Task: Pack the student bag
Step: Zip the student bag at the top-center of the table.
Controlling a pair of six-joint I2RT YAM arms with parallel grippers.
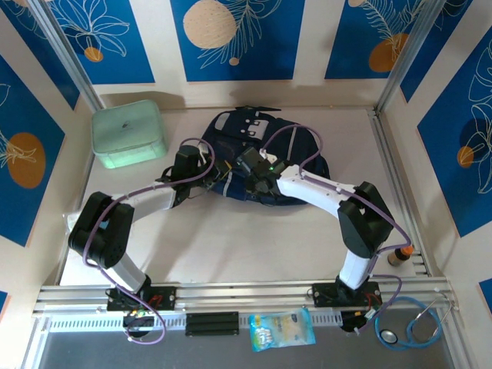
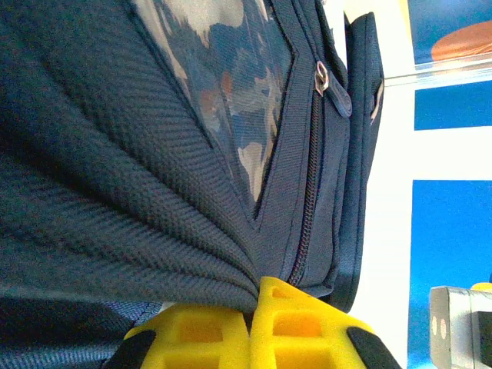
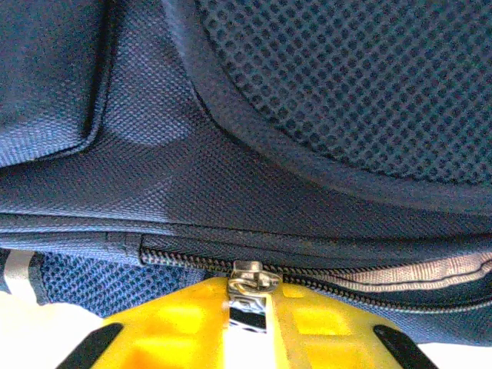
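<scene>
Setting: pale table in a booth of blue wall panels with orange discs.
Top view, bag: student bag lies flat on the table at upper centre.
Top view, arms: left gripper and right gripper meet at the bag's lower-left part, just beside each other. The 2 arms are about equally near.
Top view, surroundings: mint green box at upper left, apart from the bag. Brown bottle at right by the rail. Stethoscope and snack packet along the bottom edge. None lies between grippers and bag.
Left wrist view, grip: left gripper at bottom centre, fingers together, pinching a fold of the bag's navy cloth.
Left wrist view, pocket zip: it runs top to bottom, right of centre. Its pocket pull hangs free at upper right.
Right wrist view, grip: right gripper at bottom centre, fingers part open around the zip pull, its tab between them.
Right wrist view, axis: the main zip runs left to right across the lower frame, directly above the fingers.
Step, judged: opening the bag, with 1 arm bracing the cloth and the other at the pull. Nothing looks packed yet.
Next move, judged: closing on the pull, then a draw along the zip's line. Which direction opens it, I cannot tell.
Risk: the tab slipping, or the cloth bunching.
</scene>
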